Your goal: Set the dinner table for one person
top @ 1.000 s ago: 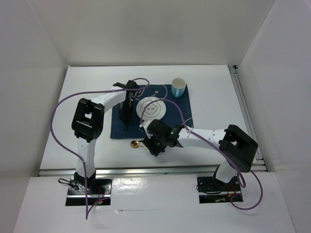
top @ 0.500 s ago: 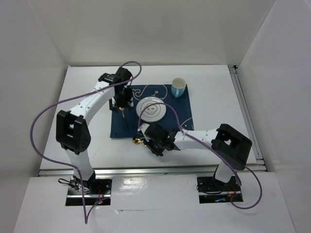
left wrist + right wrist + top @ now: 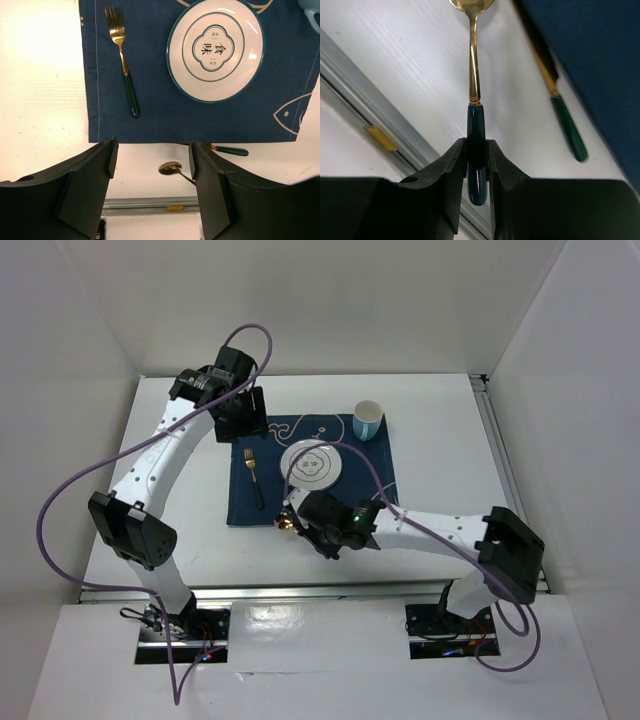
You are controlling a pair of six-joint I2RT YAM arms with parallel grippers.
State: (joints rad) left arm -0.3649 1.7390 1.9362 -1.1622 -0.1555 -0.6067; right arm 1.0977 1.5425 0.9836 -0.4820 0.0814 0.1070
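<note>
The white dinner table (image 3: 440, 450) carries a dark blue placemat (image 3: 370, 485). On the mat lie a white plate (image 3: 313, 462), a pale blue cup (image 3: 368, 420) and a gold fork (image 3: 253, 475) with a green handle. My left gripper (image 3: 243, 412) hangs open and empty, high above the mat's far left corner, well clear of the fork (image 3: 122, 60). My right gripper (image 3: 477, 145) is shut on the green handle of a gold spoon (image 3: 474, 65), just off the mat's near edge. The spoon's bowl (image 3: 285, 523) points left.
A green-handled knife (image 3: 560, 107) lies on the table beside the mat's near edge, right of the spoon. A metal rail (image 3: 365, 130) marks the table's near edge close below the right gripper. White walls enclose the table.
The left gripper opened, left the fork on the mat and rose back toward the far left. The right gripper closed on the spoon's handle near the mat's front edge.
</note>
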